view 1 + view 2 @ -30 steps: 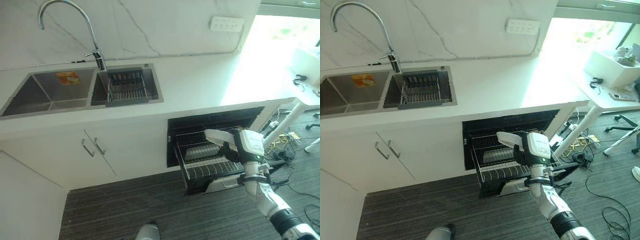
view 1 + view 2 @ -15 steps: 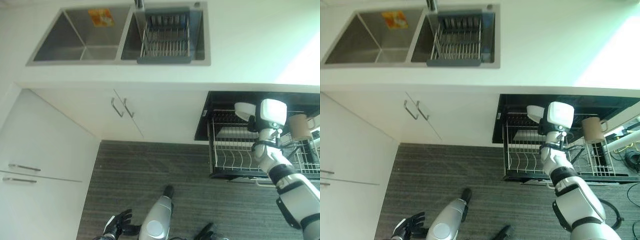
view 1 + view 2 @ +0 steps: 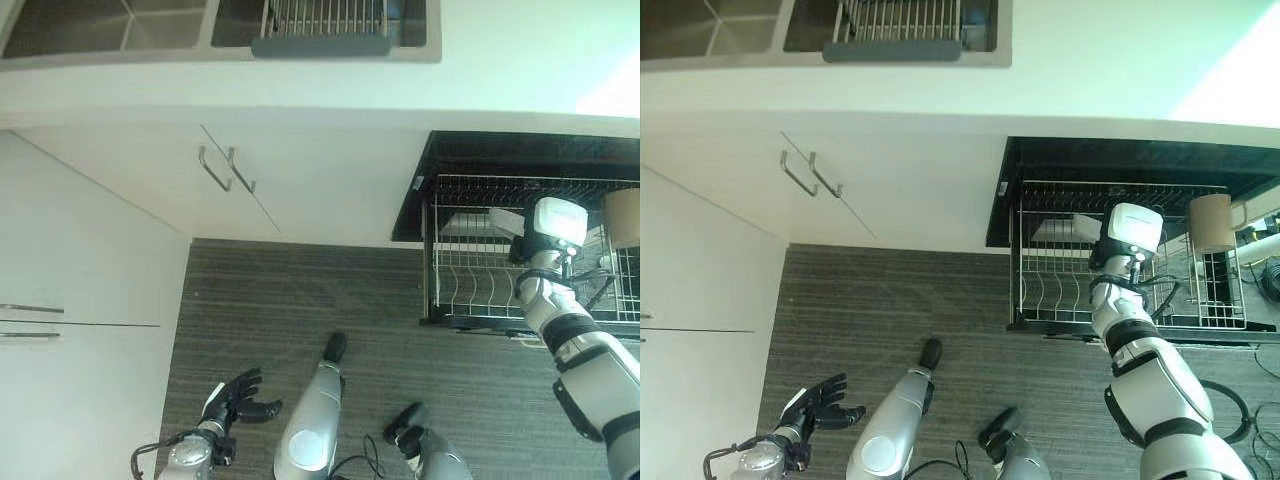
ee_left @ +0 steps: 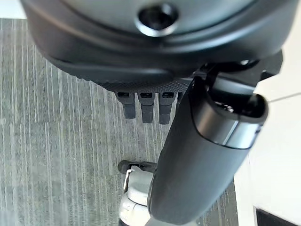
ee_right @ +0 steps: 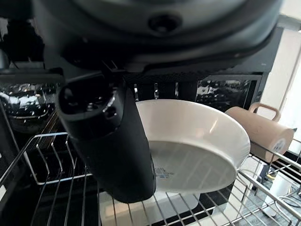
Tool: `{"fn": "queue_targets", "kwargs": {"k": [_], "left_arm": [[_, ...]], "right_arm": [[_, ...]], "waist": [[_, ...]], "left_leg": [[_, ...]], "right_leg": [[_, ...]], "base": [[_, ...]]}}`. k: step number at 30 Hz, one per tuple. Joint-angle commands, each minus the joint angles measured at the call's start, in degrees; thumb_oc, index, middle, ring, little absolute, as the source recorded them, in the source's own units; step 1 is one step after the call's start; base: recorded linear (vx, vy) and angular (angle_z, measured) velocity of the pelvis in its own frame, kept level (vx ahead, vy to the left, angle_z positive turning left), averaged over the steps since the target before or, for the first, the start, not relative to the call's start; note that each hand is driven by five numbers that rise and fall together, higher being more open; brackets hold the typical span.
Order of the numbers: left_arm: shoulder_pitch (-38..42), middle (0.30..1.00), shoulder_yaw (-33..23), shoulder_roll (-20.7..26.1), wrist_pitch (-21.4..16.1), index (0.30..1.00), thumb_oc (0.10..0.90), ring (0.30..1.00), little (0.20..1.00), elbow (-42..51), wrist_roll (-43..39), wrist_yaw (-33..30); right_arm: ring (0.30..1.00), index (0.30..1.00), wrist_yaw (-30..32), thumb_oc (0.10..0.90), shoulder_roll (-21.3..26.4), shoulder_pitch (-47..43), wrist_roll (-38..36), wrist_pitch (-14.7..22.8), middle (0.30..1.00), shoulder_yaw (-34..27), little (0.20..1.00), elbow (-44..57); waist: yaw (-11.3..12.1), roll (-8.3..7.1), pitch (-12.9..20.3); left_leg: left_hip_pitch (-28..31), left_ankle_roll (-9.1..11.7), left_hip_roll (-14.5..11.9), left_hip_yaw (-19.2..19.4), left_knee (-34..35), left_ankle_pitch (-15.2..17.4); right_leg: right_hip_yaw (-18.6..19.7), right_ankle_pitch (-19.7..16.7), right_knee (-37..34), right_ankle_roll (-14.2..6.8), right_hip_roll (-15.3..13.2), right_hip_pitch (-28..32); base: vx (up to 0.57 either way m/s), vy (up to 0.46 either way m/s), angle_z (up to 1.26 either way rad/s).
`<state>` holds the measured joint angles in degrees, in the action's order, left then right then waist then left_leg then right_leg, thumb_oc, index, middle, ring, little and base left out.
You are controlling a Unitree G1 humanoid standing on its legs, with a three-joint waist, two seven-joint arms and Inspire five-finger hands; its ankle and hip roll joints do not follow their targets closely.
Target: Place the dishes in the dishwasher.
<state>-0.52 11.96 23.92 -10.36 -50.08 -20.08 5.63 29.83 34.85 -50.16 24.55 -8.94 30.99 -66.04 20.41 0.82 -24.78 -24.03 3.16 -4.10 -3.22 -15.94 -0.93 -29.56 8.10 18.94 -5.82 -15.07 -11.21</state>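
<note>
A white plate [image 5: 197, 150] is pinched in my right hand [image 3: 1128, 232], the thumb [image 5: 117, 146] lying across its near face and the fingers behind it. The plate [image 3: 1072, 228] hangs tilted just over the wire tines of the pulled-out dishwasher rack [image 3: 1055, 295]. A tan mug [image 3: 1212, 222] lies at the rack's right end, also seen as the mug [image 5: 261, 130] just past the plate. My left hand [image 3: 236, 396] hangs low over the floor, its fingers [image 4: 146, 106] straight and holding nothing.
The dishwasher's dark opening [image 3: 500, 155] sits under the white counter. Cabinet doors with two metal handles [image 3: 226, 170] stand to its left. A steel sink [image 3: 710, 25] with a dish drainer [image 3: 902, 22] is above. Striped grey floor [image 3: 300, 290] lies in front.
The camera has tilted further down, so the whole scene has slid up. My right hand has brought the plate lower, down to the rack's tines. The left hand stays low.
</note>
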Motion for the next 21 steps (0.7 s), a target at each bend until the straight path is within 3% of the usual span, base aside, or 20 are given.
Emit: {"fn": "queue_targets", "kwargs": {"k": [1,2,3,4,5,6,11,21], "left_arm": [[-2.85,0.900,2.28,3.42,-0.79,0.900,0.800,0.900,0.900,1.39,-1.36,0.11],[-2.79,0.900,2.25,3.62,-0.67,0.900,0.800,0.900,0.900,1.83,-1.42,0.01],[-2.56,0.900,2.06,4.09,-0.51,0.900,0.800,0.900,0.900,2.51,-1.64,0.13],[-2.35,0.900,2.08,4.27,-0.45,0.900,0.800,0.900,0.900,2.83,-1.98,0.06],[-2.29,0.900,2.09,4.33,-0.48,0.900,0.800,0.900,0.900,2.94,-2.06,0.05],[-2.12,0.900,2.01,4.58,-0.14,0.900,0.800,0.900,0.900,3.57,-2.08,0.04],[-1.61,0.900,1.34,5.22,1.20,0.900,0.800,0.900,0.900,4.80,-1.78,0.56],[-1.76,0.900,0.29,5.39,1.89,0.900,0.800,0.900,0.900,4.47,-0.45,0.57]], "right_arm": [[0.300,0.300,-2.70,0.400,3.92,-2.87,-0.46,0.06,0.300,2.49,0.300,0.02],[0.300,0.300,-3.17,0.400,3.76,-2.91,-0.37,0.14,0.300,2.57,0.300,-0.12],[0.375,0.375,-4.46,0.450,3.61,-2.76,-0.79,0.30,0.375,2.82,0.375,-0.10],[0.641,0.641,-5.24,0.627,3.38,-2.86,-1.19,0.46,0.641,2.85,0.641,-0.29],[0.865,0.865,-5.67,0.776,3.33,-2.86,-1.28,0.61,0.865,2.84,0.865,-0.35],[0.900,0.900,-7.00,0.800,3.19,-2.87,-1.94,0.54,0.900,3.02,0.900,-0.37],[0.900,0.900,-12.32,0.800,2.25,-3.08,-4.08,1.46,0.900,3.40,0.900,-0.49],[0.900,0.900,-16.82,0.800,2.48,-3.59,-8.38,4.37,0.900,2.51,0.900,1.05]], "waist": [[0.30,0.29,3.05],[0.33,0.22,2.92],[0.34,0.09,2.70],[0.32,0.03,2.59],[0.32,-0.01,2.56],[0.34,-0.11,2.41],[0.53,-0.73,2.42],[0.40,-2.88,3.52]], "left_leg": [[1.04,2.07,-2.51,-0.37,-1.25,5.79],[0.95,2.06,-2.58,-0.34,-1.25,5.83],[0.79,2.05,-2.64,-0.26,-1.25,5.89],[0.64,2.05,-2.68,-0.12,-1.25,5.92],[0.56,2.04,-2.70,-0.06,-1.25,5.92],[0.50,2.04,-2.75,0.04,-1.25,5.97],[0.65,2.24,-3.11,0.38,-1.25,6.15],[2.06,2.63,-4.18,0.76,-1.25,6.63]], "right_leg": [[5.26,-1.57,-1.75,-3.64,-2.34,0.01],[5.23,-1.59,-1.75,-3.67,-2.34,-0.12],[5.28,-1.66,-1.75,-3.76,-2.30,-0.34],[5.34,-1.69,-1.75,-3.81,-2.26,-0.52],[5.41,-1.70,-1.75,-3.83,-2.24,-0.61],[5.44,-1.70,-1.75,-3.86,-2.22,-0.71],[5.38,-1.80,-1.75,-4.04,-2.20,-0.62],[5.63,-1.51,-1.75,-3.83,-1.34,0.53]], "base": [[-0.05,-0.056,0.01],[-0.06,-0.063,0.03],[-0.06,-0.040,0.03],[-0.06,-0.031,0.01],[-0.06,-0.022,-0.02],[-0.05,-0.025,-0.03],[-0.04,-0.022,-0.02],[-0.02,-0.013,-0.06]]}}
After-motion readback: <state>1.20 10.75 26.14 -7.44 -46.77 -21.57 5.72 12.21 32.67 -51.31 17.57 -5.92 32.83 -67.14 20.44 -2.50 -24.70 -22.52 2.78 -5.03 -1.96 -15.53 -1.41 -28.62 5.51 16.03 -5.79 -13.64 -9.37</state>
